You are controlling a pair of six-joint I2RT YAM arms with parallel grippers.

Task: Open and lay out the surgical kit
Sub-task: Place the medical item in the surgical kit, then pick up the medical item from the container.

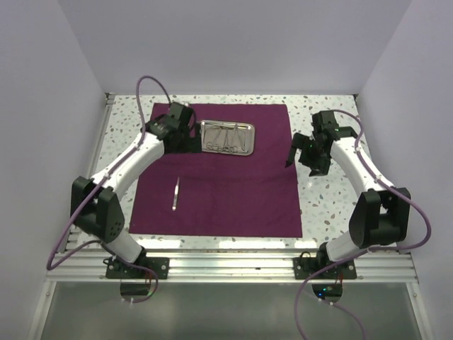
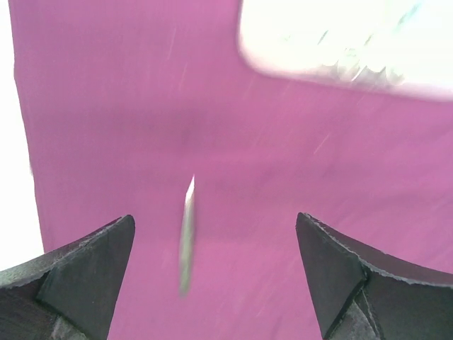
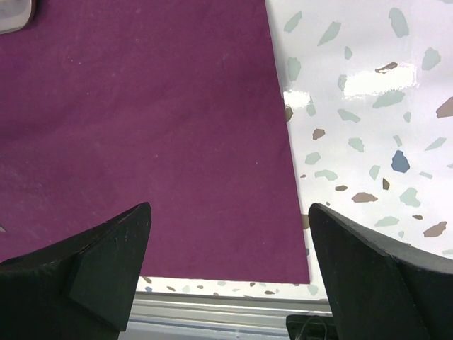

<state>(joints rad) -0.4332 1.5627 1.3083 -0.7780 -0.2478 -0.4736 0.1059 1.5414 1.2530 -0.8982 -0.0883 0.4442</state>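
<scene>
The plum cloth wrap (image 1: 219, 177) lies spread flat on the table. The steel tray (image 1: 226, 137) sits on its far part with several ring-handled instruments inside; it shows washed out in the left wrist view (image 2: 347, 35). Silver tweezers (image 1: 175, 193) lie on the cloth at near left, blurred in the left wrist view (image 2: 186, 234). My left gripper (image 1: 182, 138) is open and empty, just left of the tray. My right gripper (image 1: 301, 150) is open and empty above the cloth's right edge (image 3: 279, 142).
The speckled terrazzo table (image 1: 325, 205) shows around the cloth. An aluminium rail (image 1: 233, 258) runs along the near edge, also in the right wrist view (image 3: 212, 312). White walls stand left, right and behind.
</scene>
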